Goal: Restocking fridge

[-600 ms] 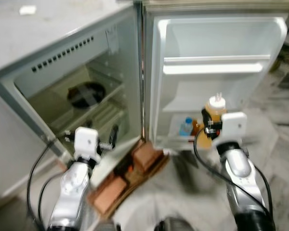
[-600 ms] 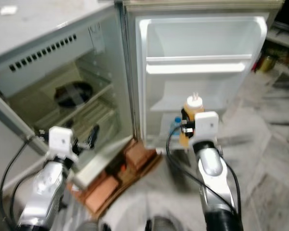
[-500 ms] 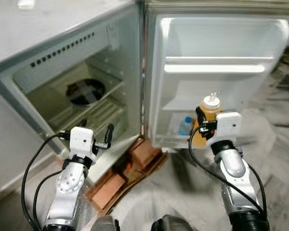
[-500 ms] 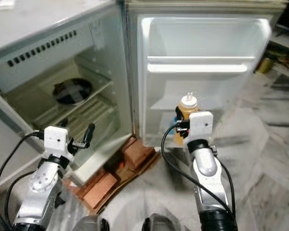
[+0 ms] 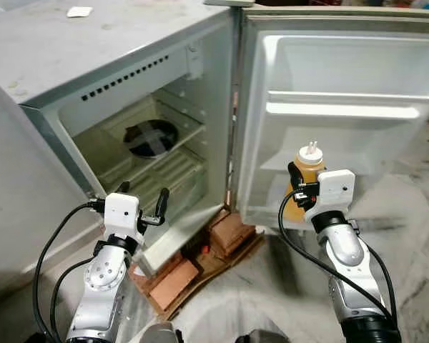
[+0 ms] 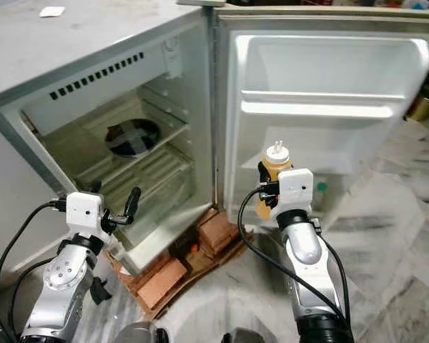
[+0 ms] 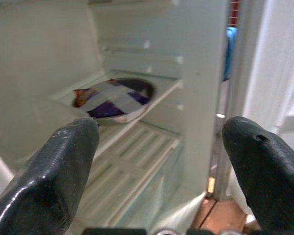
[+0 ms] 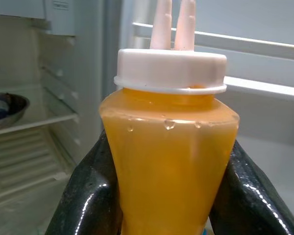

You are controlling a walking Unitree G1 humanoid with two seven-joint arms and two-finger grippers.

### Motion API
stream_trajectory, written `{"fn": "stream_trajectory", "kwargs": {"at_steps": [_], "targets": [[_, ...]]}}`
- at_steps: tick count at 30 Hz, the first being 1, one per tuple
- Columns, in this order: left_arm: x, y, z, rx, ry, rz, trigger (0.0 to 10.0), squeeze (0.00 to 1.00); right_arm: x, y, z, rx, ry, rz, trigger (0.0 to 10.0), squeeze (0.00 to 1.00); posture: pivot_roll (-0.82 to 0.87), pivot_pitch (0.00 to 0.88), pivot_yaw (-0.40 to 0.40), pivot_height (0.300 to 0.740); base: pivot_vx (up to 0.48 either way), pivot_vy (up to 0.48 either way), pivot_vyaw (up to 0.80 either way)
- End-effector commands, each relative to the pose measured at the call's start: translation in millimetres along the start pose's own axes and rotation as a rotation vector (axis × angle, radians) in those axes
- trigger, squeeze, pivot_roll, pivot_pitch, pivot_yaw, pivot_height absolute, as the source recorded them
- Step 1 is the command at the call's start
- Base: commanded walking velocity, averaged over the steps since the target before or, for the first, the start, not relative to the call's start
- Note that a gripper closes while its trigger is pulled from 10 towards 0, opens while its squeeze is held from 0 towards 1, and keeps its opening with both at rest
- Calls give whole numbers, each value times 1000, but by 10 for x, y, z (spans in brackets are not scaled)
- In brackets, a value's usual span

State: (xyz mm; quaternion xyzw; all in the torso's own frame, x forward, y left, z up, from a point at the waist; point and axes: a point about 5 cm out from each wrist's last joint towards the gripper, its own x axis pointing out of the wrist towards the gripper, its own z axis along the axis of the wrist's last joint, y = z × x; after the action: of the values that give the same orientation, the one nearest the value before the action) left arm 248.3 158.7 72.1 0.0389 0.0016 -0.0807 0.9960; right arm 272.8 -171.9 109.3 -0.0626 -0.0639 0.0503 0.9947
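Note:
My right gripper (image 5: 301, 189) is shut on an orange sauce bottle (image 5: 305, 177) with a white twin-spout cap, held upright in front of the lower part of the open fridge door (image 5: 343, 109). In the right wrist view the black fingers (image 8: 85, 196) clasp both sides of the bottle (image 8: 169, 161). My left gripper (image 5: 143, 199) is open and holds nothing. It hovers before the lower edge of the open fridge compartment (image 5: 164, 168). Between its fingers (image 7: 63, 161), the left wrist view shows the wire shelves.
A metal bowl (image 7: 115, 98) holding a purple packet crossed with pale bands sits on the upper shelf inside. A blue-capped bottle (image 6: 319, 189) stands in the door's bottom shelf. Bricks and cardboard (image 5: 200, 261) lie under the fridge front. Marble floor spreads to the right.
The whole picture has shifted and sharpened, so the camera moved. Both arms keep about the same pose, and the bottle stays gripped near the door.

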Motion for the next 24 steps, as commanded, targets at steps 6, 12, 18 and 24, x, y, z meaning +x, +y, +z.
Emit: {"fn": "stream_trajectory", "kwargs": {"at_steps": [6,12,18,24], "targets": [[-5,29,-5,14,4,10,10000,0,17,-2,36,-11,-18,1,10000,0,35,62,7,740,0,0,0],[-7,19,-3,14,1,3,10000,0,21,-4,40,-13,-20,3,10000,0,34,60,6,740,186,-209,0],[-10,26,-12,5,5,12,10000,0,18,-4,36,-17,-18,7,10000,0,34,62,4,740,95,-110,0],[-11,42,-17,-15,8,27,10000,0,23,2,33,-18,-18,11,10000,0,33,62,4,740,0,0,0]]}}
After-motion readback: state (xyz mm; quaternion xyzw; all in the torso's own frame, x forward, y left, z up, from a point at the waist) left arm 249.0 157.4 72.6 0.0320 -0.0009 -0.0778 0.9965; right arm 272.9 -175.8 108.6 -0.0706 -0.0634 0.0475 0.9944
